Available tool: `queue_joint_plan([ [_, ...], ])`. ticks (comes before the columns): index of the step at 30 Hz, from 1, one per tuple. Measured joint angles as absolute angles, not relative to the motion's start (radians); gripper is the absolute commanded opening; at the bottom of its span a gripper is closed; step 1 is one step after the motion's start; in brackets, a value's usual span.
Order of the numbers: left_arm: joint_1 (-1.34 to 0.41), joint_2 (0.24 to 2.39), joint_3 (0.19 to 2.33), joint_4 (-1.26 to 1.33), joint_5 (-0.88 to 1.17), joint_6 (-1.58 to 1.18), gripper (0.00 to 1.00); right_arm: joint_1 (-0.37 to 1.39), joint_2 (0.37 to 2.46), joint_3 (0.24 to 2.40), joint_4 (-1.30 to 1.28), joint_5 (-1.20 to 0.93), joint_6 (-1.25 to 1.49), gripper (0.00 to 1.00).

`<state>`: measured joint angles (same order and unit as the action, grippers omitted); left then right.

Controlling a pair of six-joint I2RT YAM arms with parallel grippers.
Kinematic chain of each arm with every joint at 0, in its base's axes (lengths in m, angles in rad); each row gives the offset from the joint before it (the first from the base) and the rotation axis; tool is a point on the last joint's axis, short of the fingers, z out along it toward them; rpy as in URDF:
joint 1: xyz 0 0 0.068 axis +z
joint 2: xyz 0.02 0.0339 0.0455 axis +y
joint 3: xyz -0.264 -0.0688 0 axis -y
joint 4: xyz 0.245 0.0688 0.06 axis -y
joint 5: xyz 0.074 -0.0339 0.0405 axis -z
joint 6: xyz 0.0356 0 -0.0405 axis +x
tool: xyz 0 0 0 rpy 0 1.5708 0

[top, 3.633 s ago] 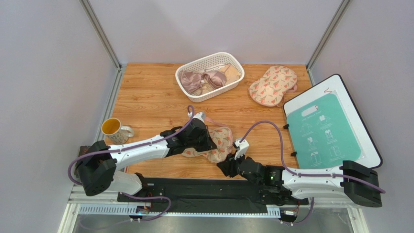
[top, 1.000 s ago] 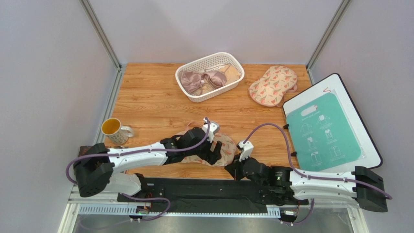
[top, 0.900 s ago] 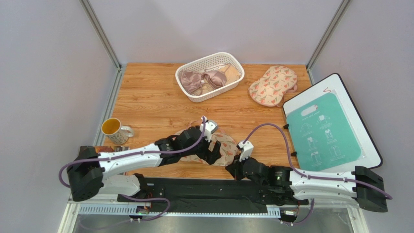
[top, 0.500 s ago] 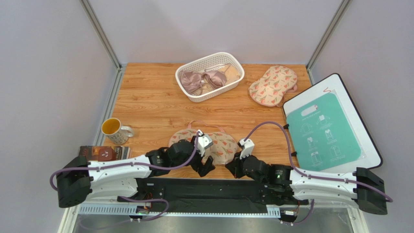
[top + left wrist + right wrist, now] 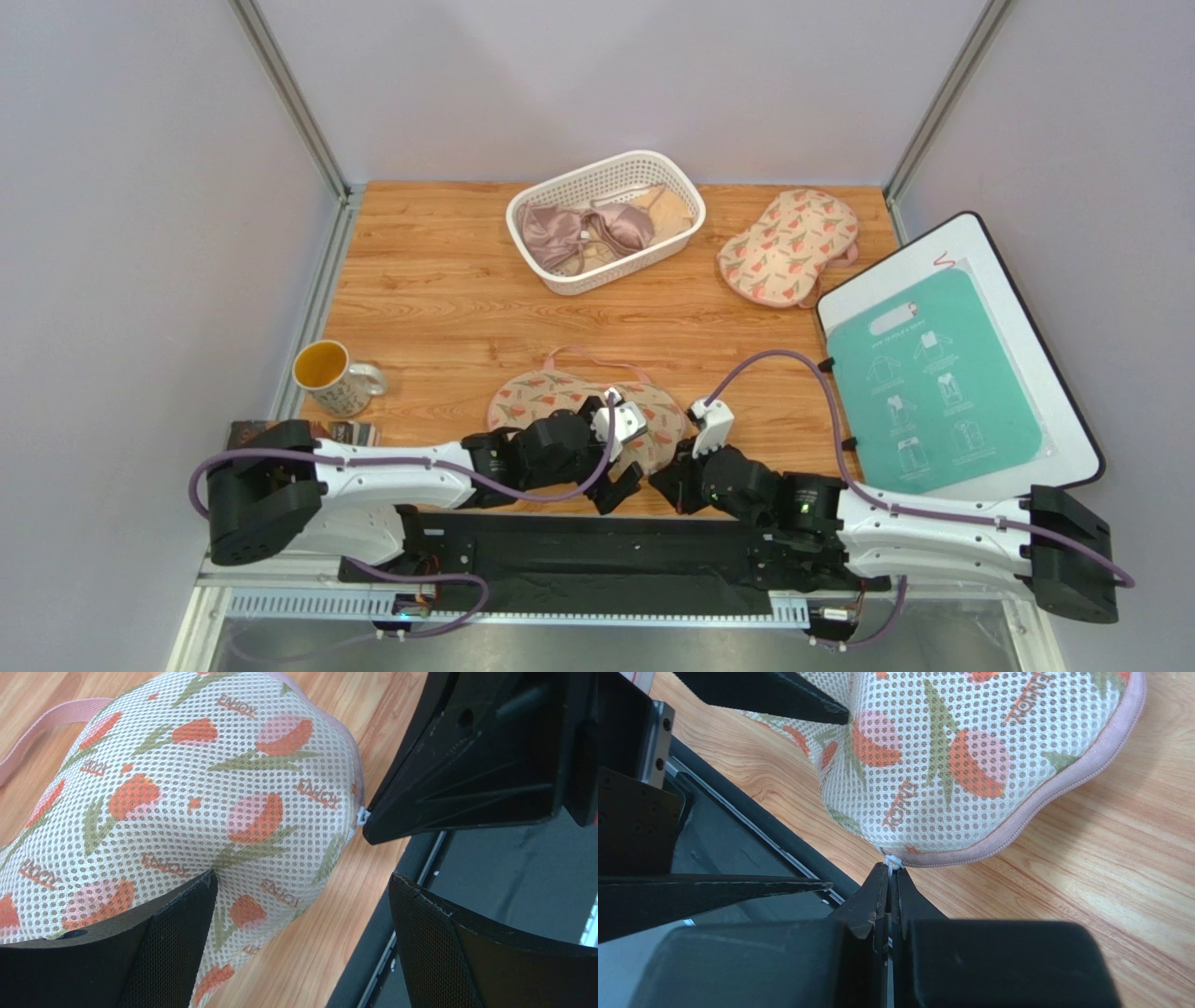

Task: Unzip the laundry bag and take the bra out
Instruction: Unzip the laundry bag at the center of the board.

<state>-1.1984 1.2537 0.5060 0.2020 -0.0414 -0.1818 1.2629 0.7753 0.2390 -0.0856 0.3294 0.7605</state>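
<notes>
Laundry bag point(image 5: 540, 396) flat — long axis left-right.

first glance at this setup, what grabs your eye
The beige mesh laundry bag printed with red-pink flowers lies at the table's near edge, between both arms. The right gripper is shut on its small white zip pull, and the left gripper stands open over the bag. At the far side, a white slotted basket holds a shiny mauve bra.
</notes>
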Motion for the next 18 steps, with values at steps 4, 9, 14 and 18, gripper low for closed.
queue_joint_plan([
  [4, -1.207, 1.309, 0.537, 0.212, -0.070, -0.165, 0.58, 1.260, 0.765, 0.239, -0.086, 0.318, 0.760, 0.00],
  [9, -1.224, 1.376, 0.566, 0.221, -0.101, -0.169, 0.15, 1.254, 0.762, 0.239, -0.086, 0.307, 0.760, 0.00],
  [14, -1.247, 1.406, 0.572, 0.225, -0.129, -0.173, 0.00, 1.248, 0.763, 0.239, -0.087, 0.297, 0.761, 0.00],
  [18, -1.256, 1.409, 0.572, 0.228, -0.145, -0.171, 0.00, 1.243, 0.764, 0.239, -0.091, 0.293, 0.767, 0.00],
])
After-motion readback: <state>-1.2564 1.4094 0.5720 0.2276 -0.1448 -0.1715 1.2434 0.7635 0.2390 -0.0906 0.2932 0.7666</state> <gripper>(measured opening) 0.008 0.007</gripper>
